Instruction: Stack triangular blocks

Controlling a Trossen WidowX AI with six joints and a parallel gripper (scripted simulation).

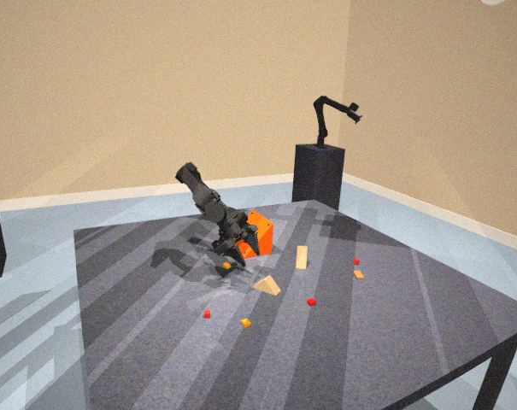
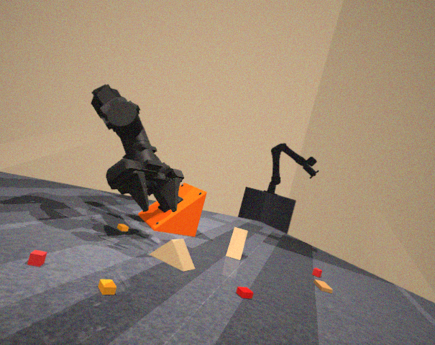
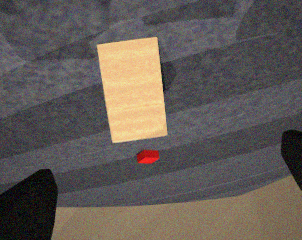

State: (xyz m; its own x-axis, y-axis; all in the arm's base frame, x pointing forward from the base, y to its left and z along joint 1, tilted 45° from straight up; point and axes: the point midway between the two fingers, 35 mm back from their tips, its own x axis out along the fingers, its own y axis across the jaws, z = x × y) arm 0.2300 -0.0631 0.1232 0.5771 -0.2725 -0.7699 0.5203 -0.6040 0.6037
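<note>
Six-joint arm (image 1: 212, 207) (image 2: 130, 129): folded back, forearm slanting down to the wrist
Parallel-jaw gripper (image 1: 251, 260) (image 2: 160, 210) (image 3: 168, 162): wide open, nothing between its fingers
Fingertips (image 1: 243, 263) (image 2: 146, 208): angled downward, well apart

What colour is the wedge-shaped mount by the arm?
Solid orange, with small dark holes; shows best in the exterior view.

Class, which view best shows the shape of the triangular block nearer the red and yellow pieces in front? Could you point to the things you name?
Exterior: the nearer triangular block (image 1: 267, 285) (image 2: 175, 254) shows its triangular end and a side face there. Top shows both smaller; wrist shows one flat rectangular wooden face.
</note>
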